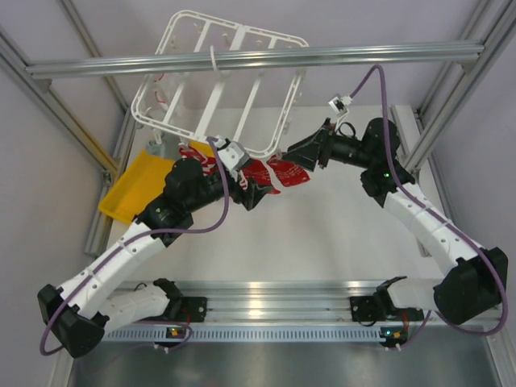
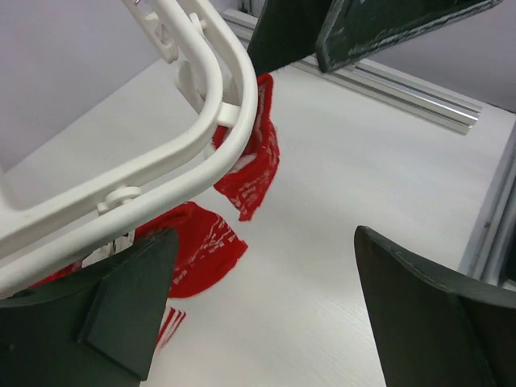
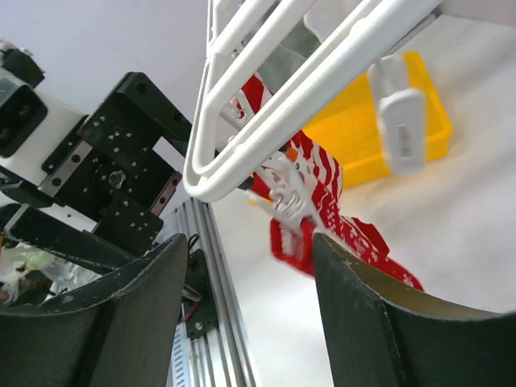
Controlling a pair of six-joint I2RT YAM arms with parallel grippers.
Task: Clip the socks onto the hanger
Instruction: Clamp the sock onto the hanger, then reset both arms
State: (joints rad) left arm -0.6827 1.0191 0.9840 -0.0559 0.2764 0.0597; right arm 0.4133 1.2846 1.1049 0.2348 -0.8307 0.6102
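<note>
The white hanger [image 1: 218, 72] hangs tilted from the front beam. Red socks with white markings [image 1: 278, 173] hang below its near rim. My left gripper [image 1: 251, 193] is open and empty just left of them, under the rim. In the left wrist view [image 2: 262, 242] two socks [image 2: 251, 161] dangle from the hanger rail [image 2: 218, 129] ahead of the fingers. My right gripper [image 1: 292, 153] is open and empty at the socks' right. In the right wrist view [image 3: 248, 242] a white clip [image 3: 292, 193] on the hanger rim [image 3: 266, 129] grips a striped sock [image 3: 322, 181].
A yellow tray [image 1: 133, 189] lies at the left of the table; it also shows in the right wrist view [image 3: 379, 121]. Grey aluminium beams [image 1: 322, 56] cross above and frame the sides. A second clip [image 3: 401, 121] dangles from the rim.
</note>
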